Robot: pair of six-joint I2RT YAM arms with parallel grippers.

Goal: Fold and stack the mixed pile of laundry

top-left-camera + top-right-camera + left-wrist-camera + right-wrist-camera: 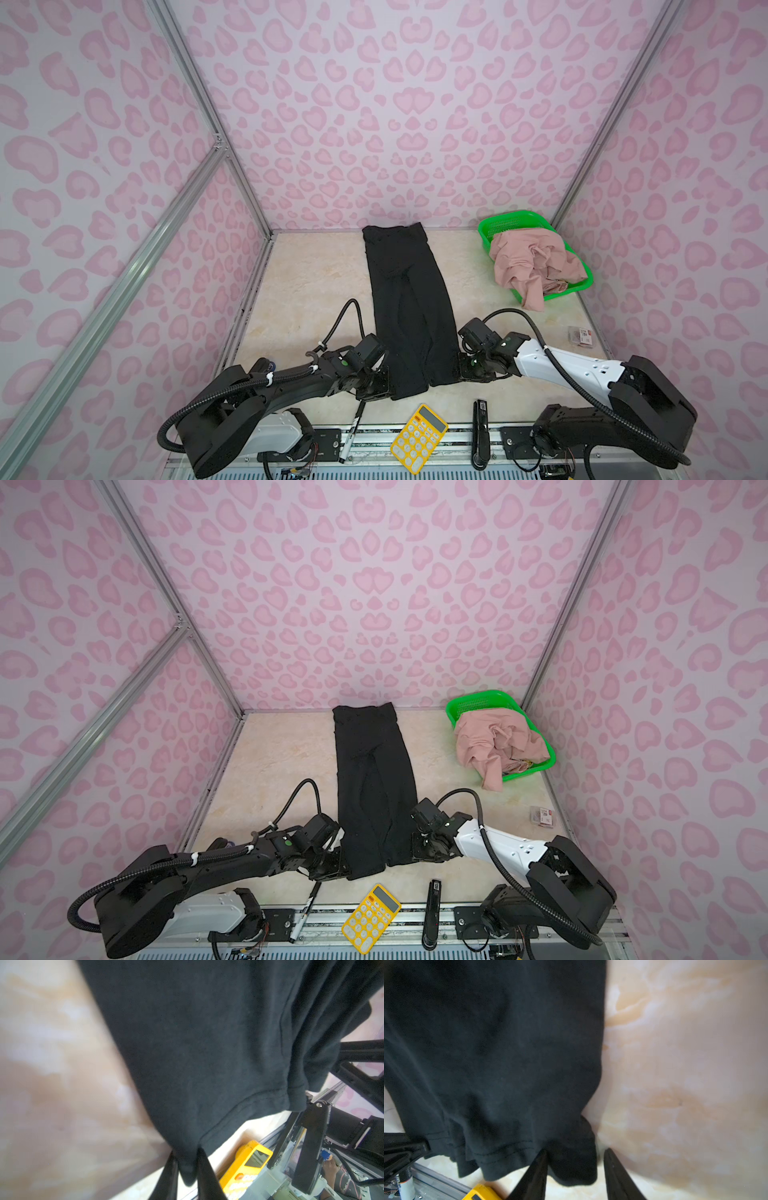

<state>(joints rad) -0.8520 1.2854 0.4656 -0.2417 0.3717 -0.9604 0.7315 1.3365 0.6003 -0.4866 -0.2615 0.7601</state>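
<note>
The left arm [291, 380] is black-linked with a white base shell [274, 434]; the right arm [532, 357] wears a white forearm shell between black joints. Black corrugated cables [345, 316] loop along both, the left's held by white ties [269, 379]. A green dot [344, 362] marks each wrist. The left pincer [185, 1155] and right pincer [575, 1153] end in slim, tapering black fingers [533, 1176].

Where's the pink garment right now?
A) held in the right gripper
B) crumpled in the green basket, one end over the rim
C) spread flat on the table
B: the pink garment lies bunched in the green basket, an end draped over its near rim.
</note>
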